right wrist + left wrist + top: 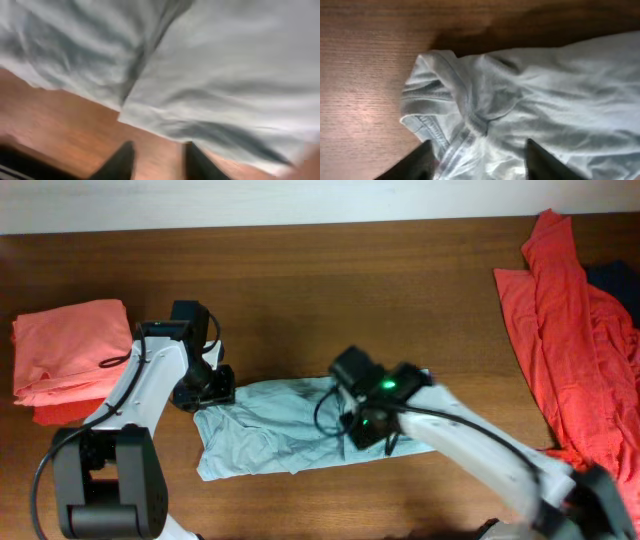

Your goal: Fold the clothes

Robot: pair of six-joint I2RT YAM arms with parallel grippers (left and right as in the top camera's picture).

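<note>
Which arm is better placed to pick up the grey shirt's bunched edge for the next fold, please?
Left, probably. The left gripper stands open directly over the shirt at its bunched hem; the right gripper is over the cloth farther to the right.

Overhead looks down; wrists near T-shirt (shared).

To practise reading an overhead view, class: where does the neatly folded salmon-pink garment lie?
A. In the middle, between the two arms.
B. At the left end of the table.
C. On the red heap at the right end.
B: the folded salmon-pink garment lies at the left end of the table, while the grey-blue T-shirt is in the middle and the red heap at the right.
</note>
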